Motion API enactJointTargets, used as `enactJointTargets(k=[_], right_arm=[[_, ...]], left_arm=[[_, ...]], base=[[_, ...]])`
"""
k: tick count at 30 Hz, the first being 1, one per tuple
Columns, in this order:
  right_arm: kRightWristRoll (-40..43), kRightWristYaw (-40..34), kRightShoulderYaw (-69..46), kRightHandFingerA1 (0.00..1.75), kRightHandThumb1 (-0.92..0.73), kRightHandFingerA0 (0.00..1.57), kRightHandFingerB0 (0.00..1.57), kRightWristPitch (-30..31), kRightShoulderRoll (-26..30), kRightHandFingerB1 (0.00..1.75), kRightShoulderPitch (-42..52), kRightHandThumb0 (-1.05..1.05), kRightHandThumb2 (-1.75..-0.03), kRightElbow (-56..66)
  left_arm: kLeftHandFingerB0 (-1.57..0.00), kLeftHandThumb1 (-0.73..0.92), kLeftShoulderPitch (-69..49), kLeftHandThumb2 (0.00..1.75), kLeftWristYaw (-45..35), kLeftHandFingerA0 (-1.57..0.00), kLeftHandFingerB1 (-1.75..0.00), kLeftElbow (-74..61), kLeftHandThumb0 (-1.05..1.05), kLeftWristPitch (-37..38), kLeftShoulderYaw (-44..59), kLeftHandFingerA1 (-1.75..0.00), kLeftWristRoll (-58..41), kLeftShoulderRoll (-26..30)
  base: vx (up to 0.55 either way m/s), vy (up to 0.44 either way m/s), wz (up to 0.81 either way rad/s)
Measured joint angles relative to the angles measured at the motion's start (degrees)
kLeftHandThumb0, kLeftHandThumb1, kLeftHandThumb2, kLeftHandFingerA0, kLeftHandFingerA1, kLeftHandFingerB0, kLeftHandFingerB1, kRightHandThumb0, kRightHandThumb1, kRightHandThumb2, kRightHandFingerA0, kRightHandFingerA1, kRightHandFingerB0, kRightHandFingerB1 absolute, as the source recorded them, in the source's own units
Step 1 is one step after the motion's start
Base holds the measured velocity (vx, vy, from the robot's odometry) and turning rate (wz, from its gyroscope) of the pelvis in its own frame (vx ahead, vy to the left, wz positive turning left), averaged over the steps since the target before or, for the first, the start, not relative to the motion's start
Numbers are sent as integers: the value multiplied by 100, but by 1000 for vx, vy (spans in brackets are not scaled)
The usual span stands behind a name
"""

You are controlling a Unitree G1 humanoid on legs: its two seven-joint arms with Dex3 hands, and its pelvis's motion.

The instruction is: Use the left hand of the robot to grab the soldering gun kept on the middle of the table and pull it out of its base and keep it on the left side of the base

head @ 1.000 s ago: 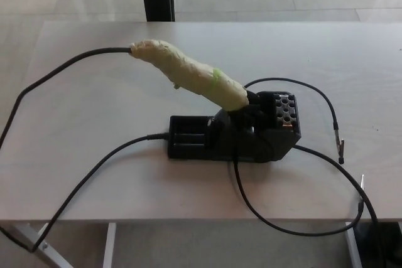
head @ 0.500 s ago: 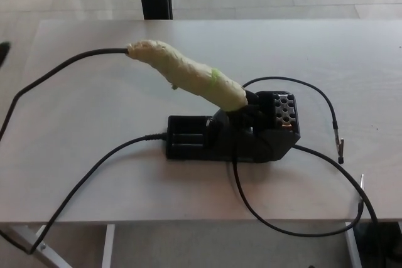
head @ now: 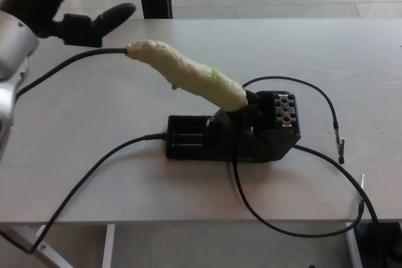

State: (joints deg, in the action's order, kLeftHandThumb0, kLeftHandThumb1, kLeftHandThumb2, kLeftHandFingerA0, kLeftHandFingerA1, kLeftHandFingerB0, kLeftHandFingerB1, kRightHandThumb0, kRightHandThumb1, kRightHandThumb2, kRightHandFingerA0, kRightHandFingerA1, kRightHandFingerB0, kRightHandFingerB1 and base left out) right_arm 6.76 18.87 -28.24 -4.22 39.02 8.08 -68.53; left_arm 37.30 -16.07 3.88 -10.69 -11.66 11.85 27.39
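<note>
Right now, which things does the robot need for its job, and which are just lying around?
For the job:
- left robot hand, open, above the table's left corner
- soldering gun, pale wrapped handle, still slotted in its base
- black base, mid-table

Just lying around:
- thin black lead with a clip end, right of the base
- table

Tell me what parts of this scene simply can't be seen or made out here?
All in the head view:
- Soldering gun: its tip sits inside the black base, hidden.
- Left hand: cut off by the top edge, with its arm running off the left edge.
- Right hand: outside the picture.
- Black cable: runs below the table edge; its end is unseen.
</note>
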Motion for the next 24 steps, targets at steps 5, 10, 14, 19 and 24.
enactJointTargets(k=[5, 10, 14, 19, 24], right_arm=[[0, 4, 18, 53, -66, 22, 24, 0, 0, 31, -33, -52, -61, 1], [0, 5, 28, 57, -66, 33, 26, 0, 1, 33, -95, -41, -60, 0], [-1, 8, 43, 58, -65, 36, 28, 0, 3, 34, -132, -39, -59, 2], [0, 22, 49, 58, -66, 38, 30, -2, 13, 34, -170, -36, -60, 6], [3, 29, 48, 61, -65, 41, 34, -8, 61, 34, -194, -35, -61, 6]], left_arm=[[-37, 76, 310, 63, -23, -33, -46, -119, -60, 111, -599, -63, 350, -6], [-37, 80, 639, 65, -28, -35, -47, -193, -56, 281, -1202, -61, 700, -8], [-45, 79, 887, 67, -54, -43, -46, -302, -52, 431, -1629, -59, 972, -5], [-45, 81, 1136, 64, -103, -45, -48, -509, -62, 655, -2130, -61, 1324, -1], [-44, 89, 1283, 67, -173, -43, -41, -768, -65, 923, -2554, -56, 1689, 18]], base=[[0, 0, 0], [0, 0, 0], [0, 0, 0], [0, 0, 0], [0, 0, 0]])
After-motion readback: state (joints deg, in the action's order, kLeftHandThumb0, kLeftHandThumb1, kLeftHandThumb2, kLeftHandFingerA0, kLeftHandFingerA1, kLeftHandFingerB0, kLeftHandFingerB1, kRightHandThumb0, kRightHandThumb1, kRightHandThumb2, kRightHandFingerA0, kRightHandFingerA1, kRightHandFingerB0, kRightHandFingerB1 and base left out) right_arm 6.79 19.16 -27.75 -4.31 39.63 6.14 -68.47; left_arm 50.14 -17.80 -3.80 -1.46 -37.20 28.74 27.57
